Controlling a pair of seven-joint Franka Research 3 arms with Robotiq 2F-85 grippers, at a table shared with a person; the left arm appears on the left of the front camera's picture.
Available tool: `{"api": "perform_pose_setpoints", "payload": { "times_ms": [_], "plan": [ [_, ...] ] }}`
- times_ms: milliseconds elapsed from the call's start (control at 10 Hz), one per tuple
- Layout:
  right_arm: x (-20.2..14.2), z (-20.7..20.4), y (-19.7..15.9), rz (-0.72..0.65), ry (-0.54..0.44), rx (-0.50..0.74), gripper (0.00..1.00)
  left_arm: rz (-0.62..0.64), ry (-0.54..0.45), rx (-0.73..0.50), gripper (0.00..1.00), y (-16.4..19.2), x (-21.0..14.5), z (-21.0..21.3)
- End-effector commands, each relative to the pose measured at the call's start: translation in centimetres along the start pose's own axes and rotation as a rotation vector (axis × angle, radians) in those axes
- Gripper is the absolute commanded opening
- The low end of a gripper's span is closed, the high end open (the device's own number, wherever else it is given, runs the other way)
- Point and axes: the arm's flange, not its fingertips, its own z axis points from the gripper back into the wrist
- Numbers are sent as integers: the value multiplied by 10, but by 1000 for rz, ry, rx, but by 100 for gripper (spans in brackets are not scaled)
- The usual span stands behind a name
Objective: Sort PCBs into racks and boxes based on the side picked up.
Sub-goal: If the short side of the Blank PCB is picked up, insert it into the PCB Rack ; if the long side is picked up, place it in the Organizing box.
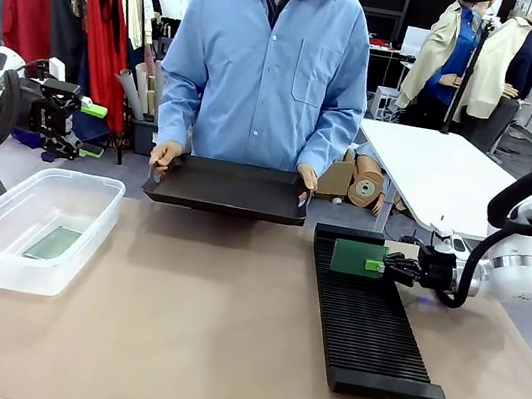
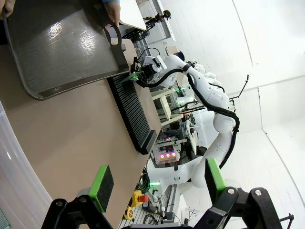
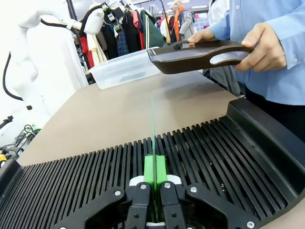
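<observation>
Table [image 1: 175, 327]: right pincer [image 1: 384, 267] grips PCB [image 1: 356, 257] over rack [image 1: 368, 322].

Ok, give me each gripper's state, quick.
Left gripper: open, empty.
Right gripper: shut on a PCB over the rack.

Box [image 1: 34, 224] left, PCB [image 1: 54, 243] apparently inside; rack [image 1: 369, 317] right; tray [image 1: 229, 190] behind.

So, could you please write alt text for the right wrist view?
The right gripper holds a thin green board edge-on above the slots of a black rack. Beyond, a person's hand holds a black tray above the table, with a clear box behind it.
</observation>
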Motion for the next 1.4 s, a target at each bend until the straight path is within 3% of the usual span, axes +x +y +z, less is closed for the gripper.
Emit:
{"api": "perform_pose_setpoints", "payload": {
  "times_ms": [0, 700, 1300],
  "plan": [
    [-6, 0, -11, 6, -5, -5, 0, -3, -4, 2, 100, -2, 0, 1],
    [2, -6, -18, 70, 110, 33, 0, -3, -4, 2, 100, -2, 0, 1],
    [-11, -3, -31, 43, 56, 39, 0, -3, -4, 2, 100, -2, 0, 1]
  ]
}}
